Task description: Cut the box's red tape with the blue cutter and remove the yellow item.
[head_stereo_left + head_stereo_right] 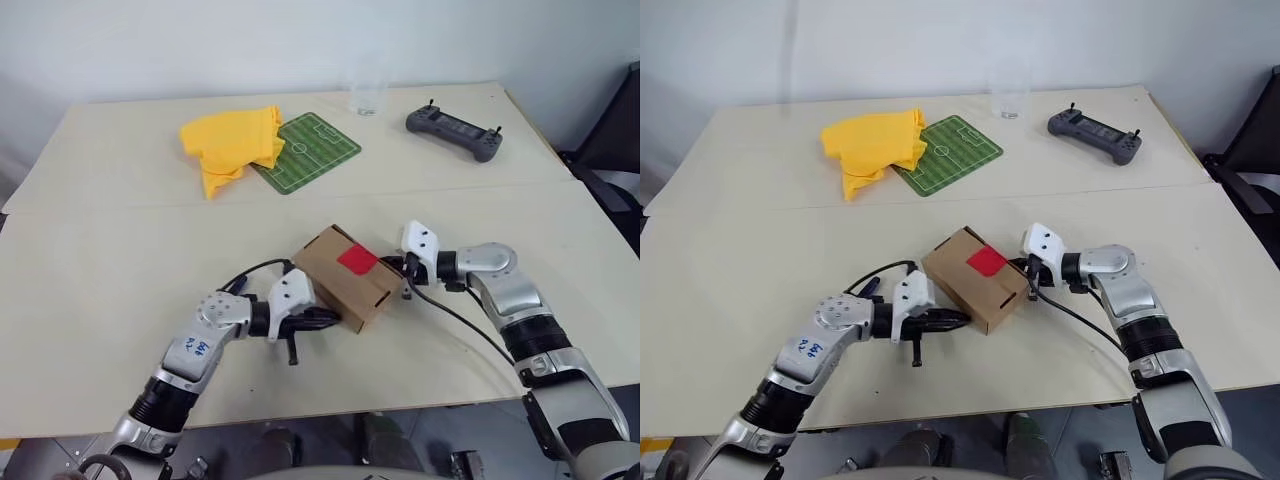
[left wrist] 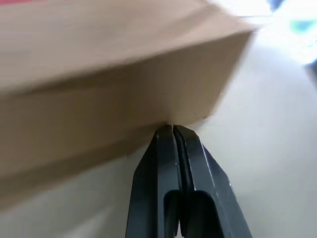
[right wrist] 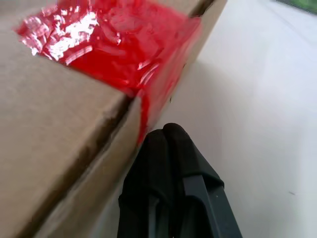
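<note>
The box (image 1: pixel 345 277) sits near the front of the bench (image 1: pixel 100 260), tape (image 1: pixel 357 260) on top. Left claw (image 1: pixel 322 320) touches its left side, right claw (image 1: pixel 397 268) its right. Behind: cloth (image 1: pixel 232 146) left, overlapping the mat (image 1: pixel 310 151), then a cup (image 1: pixel 367 97), and a controller (image 1: pixel 455 133) far right.

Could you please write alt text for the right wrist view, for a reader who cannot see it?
The right gripper, its two black fingers shut together, presses its tips against the side of the brown cardboard box, just below the glossy red tape folded over the box's top edge. Pale table lies beyond.
</note>
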